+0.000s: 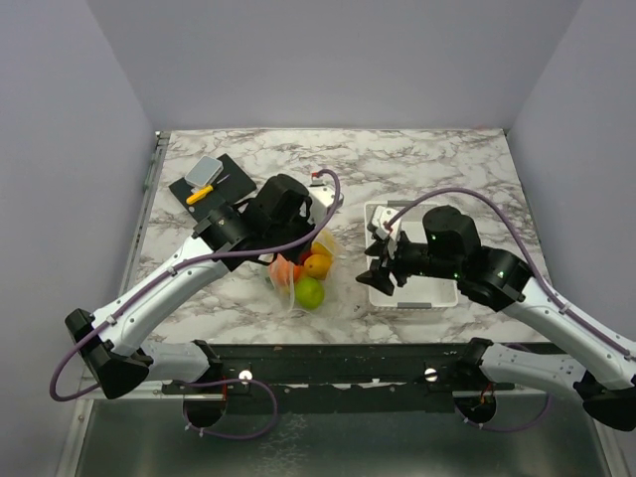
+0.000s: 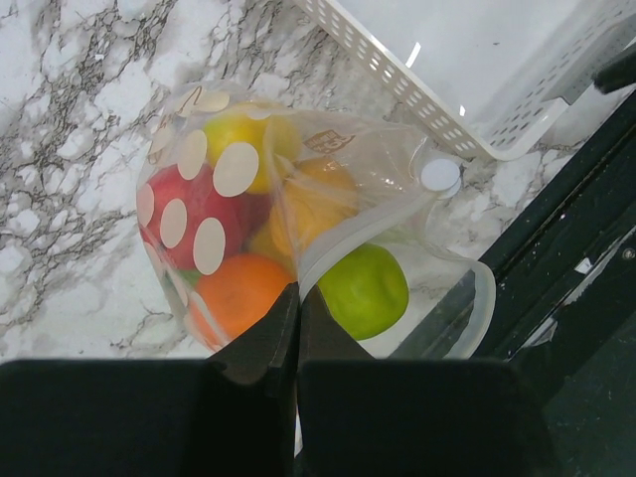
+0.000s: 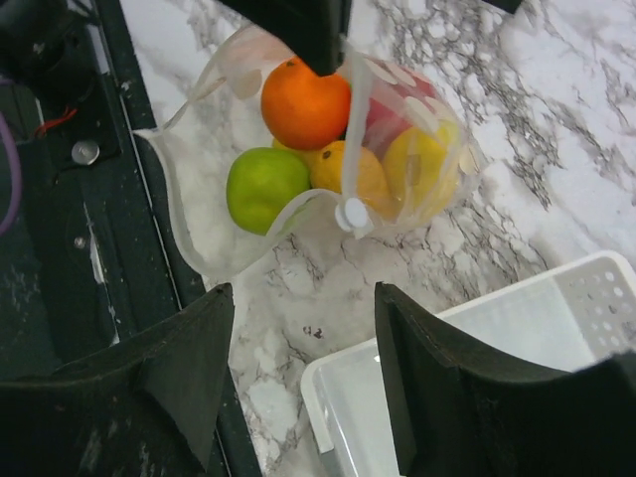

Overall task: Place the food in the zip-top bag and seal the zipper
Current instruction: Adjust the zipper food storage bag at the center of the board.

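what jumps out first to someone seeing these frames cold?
The clear bag in the middle of the marble table, stuffed with bright toy fruit: orange, red, yellow, and a green one nearest its unsealed mouth. The left gripper is shut on the bag's edge. The right gripper hangs open beside the bag, at the left edge of the white tray.

I see a white tray (image 1: 429, 299) on the marble tabletop (image 1: 417, 159); far left, a black pad (image 1: 237, 176) carries a grey block (image 1: 204, 170) and yellow-orange tool (image 1: 200, 194).
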Motion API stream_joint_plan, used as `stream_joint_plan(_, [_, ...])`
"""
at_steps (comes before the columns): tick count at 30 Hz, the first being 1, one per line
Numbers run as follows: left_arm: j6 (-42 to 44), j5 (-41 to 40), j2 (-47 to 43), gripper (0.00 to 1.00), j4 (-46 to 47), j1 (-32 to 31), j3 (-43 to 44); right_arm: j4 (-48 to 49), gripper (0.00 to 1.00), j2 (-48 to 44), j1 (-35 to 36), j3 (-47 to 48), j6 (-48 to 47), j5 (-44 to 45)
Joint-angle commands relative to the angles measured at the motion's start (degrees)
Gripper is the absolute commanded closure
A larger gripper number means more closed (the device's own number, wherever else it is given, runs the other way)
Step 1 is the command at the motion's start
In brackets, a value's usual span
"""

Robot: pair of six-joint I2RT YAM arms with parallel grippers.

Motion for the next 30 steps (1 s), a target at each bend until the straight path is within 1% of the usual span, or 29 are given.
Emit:
stream_joint_plan(1, [0.4, 0.7, -1.0, 1.00, 0.5, -0.9, -0.4, 6.0, 0.37, -3.6, 0.4, -5.5, -11.9, -9.3])
stream_joint_plan(7, [1.0, 2.3, -2.4, 1.00, -0.2, -1.8, -0.9, 10.5, 0.36, -4.4, 0.4, -10.2, -21.8, -13.4])
stream_joint_plan(12, [1.9, 2.9, -3.5, 1.00, -0.8, -3.4, -1.2, 14.1, 0.37, -2.9, 0.4, -12.2, -26.4, -14.7])
stream_joint_plan(15, [2.3, 3.0, -3.8, 1.00, -1.1, -4.2, -1.4, 16.9, 0.40, -2.2, 0.4, -13.1, -27.8, -14.2])
stream_joint_plan(22, [2.8, 2.7, -3.1, 1.00, -1.4, -5.2, -1.5, 21.7, 0.44, -2.2, 0.4, -15.9, -30.9, -15.8])
stream_joint_plan(30, [2.9, 2.2, -1.5, 1.00, -1.8, -5.3, -0.6, 22.6, 0.47, -3.0, 0.5, -19.0, -33.3, -18.0])
